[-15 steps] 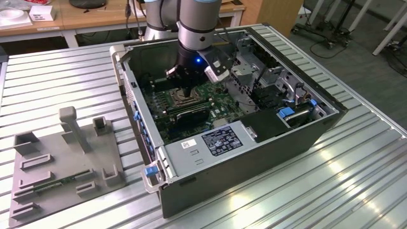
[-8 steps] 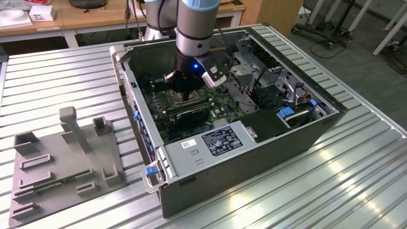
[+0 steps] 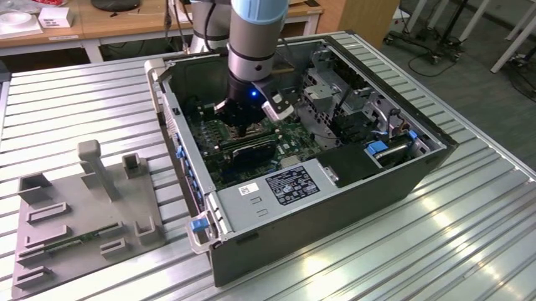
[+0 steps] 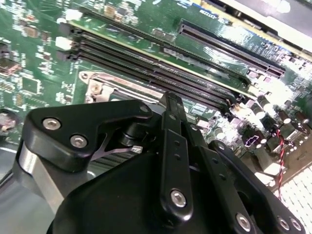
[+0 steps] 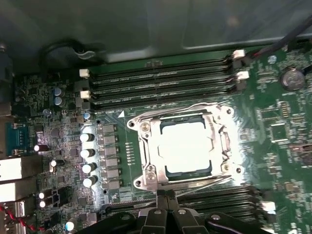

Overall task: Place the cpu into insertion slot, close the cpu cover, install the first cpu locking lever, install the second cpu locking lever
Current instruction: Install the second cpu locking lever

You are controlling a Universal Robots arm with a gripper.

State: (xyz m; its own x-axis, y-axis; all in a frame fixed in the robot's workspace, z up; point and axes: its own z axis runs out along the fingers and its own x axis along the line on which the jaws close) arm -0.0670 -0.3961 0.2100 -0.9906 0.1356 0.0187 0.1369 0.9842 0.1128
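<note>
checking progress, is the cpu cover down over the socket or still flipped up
Down. In the first wrist view the cpu cover lies flat as a frame around the cpu, whose bright top shows through its window.

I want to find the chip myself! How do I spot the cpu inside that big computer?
Look in the open computer case on the slatted metal table, at its green circuit board. In the first wrist view, between two banks of long black memory slots, sits a shiny steel frame. The cpu is the flat, pale silver square in its window.
</note>
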